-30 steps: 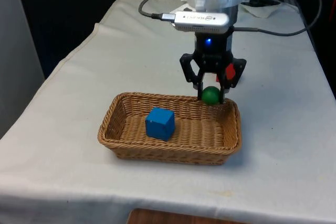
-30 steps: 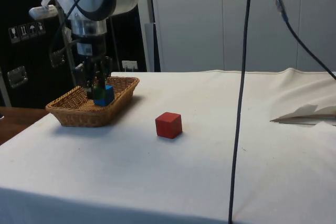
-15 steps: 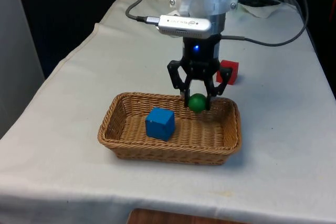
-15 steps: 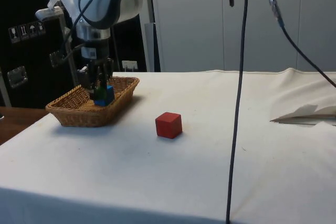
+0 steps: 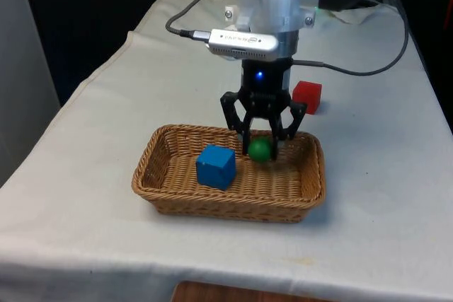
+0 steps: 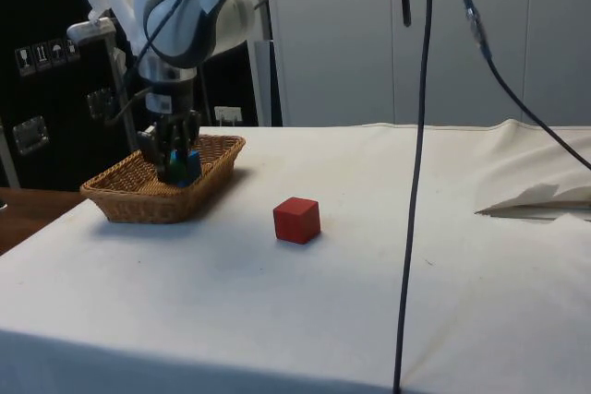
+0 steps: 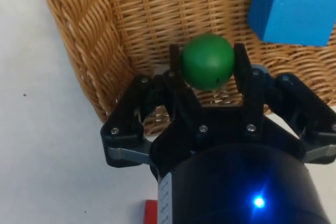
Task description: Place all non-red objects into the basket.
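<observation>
Gripper point(image 5: 261, 141) pinching green ball point(image 5: 260, 149) above wicker basket point(image 5: 163, 194), blue cube point(image 5: 215, 166) inside basket beside ball, red cube point(image 5: 306, 96) outside, beyond basket's far rim

White-clothed table point(image 5: 106, 104): wicker basket point(image 5: 159, 189) near front edge; red cube point(image 5: 306, 96) beyond it, apart.
</observation>
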